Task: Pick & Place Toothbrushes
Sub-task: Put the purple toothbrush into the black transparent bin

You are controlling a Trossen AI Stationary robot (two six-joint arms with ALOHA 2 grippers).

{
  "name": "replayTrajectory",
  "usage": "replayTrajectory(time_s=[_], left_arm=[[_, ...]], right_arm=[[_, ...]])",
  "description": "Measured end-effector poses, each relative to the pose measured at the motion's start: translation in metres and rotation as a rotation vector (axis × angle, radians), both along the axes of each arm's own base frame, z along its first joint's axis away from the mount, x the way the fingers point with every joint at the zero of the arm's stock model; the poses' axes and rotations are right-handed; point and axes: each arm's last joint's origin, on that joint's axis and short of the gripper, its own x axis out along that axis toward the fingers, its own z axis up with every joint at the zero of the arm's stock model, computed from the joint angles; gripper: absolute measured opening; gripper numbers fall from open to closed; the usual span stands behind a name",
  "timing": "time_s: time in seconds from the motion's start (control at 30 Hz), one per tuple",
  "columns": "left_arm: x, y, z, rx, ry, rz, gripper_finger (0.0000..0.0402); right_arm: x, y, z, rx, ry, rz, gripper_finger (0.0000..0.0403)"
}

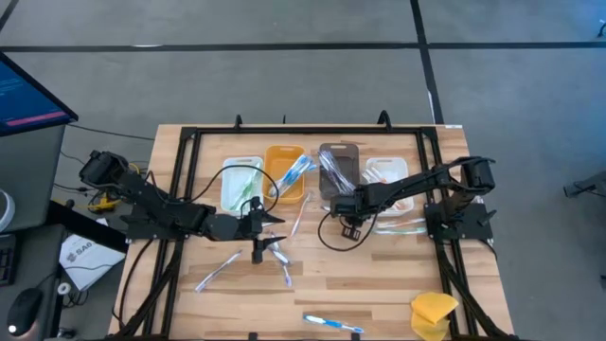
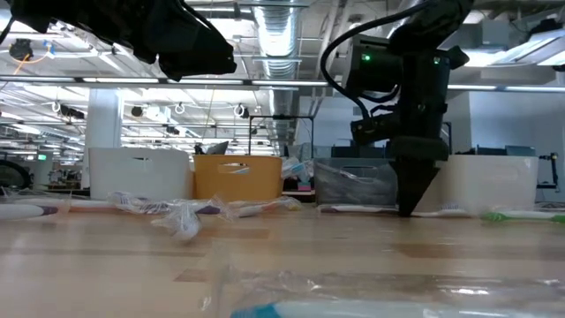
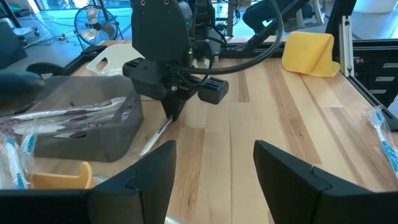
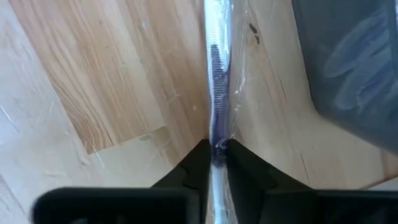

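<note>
In the low view, the nearest thing is a blurry wrapped toothbrush with a blue end (image 2: 265, 309), lying on the wooden tabletop (image 2: 353, 256) right at the front. From above, it is the blue toothbrush (image 1: 333, 324) by the front edge, with a yellow cloth (image 1: 434, 313) near it at the front right corner.

Farther in, a few wrapped toothbrushes (image 1: 220, 270) lie loose on the wood. The left hand (image 1: 275, 230) hangs above them with its fingers wide apart and nothing between them. Its own camera shows the two dark fingers (image 3: 143, 177) open over bare wood.

The right hand (image 1: 348, 224) is down near the middle of the tabletop. From above, you cannot see what it is doing. Its own camera shows more: the two fingertips are pinched on a thin clear-wrapped toothbrush with a dark purple streak (image 4: 216, 93), which lies flat on the wood just beside the grey bin (image 4: 354, 68). The left wrist camera shows this hand tip pressed down on that toothbrush.

At the back stand four bins in a row: a white bin (image 1: 240, 182), an orange bin (image 1: 284, 170), the grey one (image 1: 339, 169) and another white bin (image 1: 386, 182). From above, each has toothbrushes inside. The low view only shows their sides.
</note>
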Motion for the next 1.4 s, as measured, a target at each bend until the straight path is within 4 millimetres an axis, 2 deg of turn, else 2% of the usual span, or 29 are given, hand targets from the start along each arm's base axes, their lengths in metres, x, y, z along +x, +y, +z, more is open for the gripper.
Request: replayTrajectory(time_s=[0.1, 0.23, 0.57, 0.87, 1.4], left_arm=[[0.000, 0.000, 0.000, 0.000, 0.000, 0.000, 0.0209], [0.000, 0.000, 0.000, 0.000, 0.000, 0.000, 0.0209], [0.000, 0.000, 0.000, 0.000, 0.000, 0.000, 0.0209], [0.000, 0.000, 0.000, 0.000, 0.000, 0.000, 0.0209], [0.000, 0.000, 0.000, 0.000, 0.001, 0.000, 0.0209]], right_arm=[[0.001, 0.000, 0.001, -0.001, 0.002, 0.018, 0.0012], [0.001, 0.001, 0.001, 0.003, 0.000, 0.010, 0.0021], [0.004, 0.011, 0.007, -0.011, 0.018, 0.056, 0.0004], [0.018, 0.031, 0.032, -0.006, -0.009, 0.135, 0.0003], [0.028, 0.059, 0.072, -0.070, -0.019, 0.221, 0.0001]])
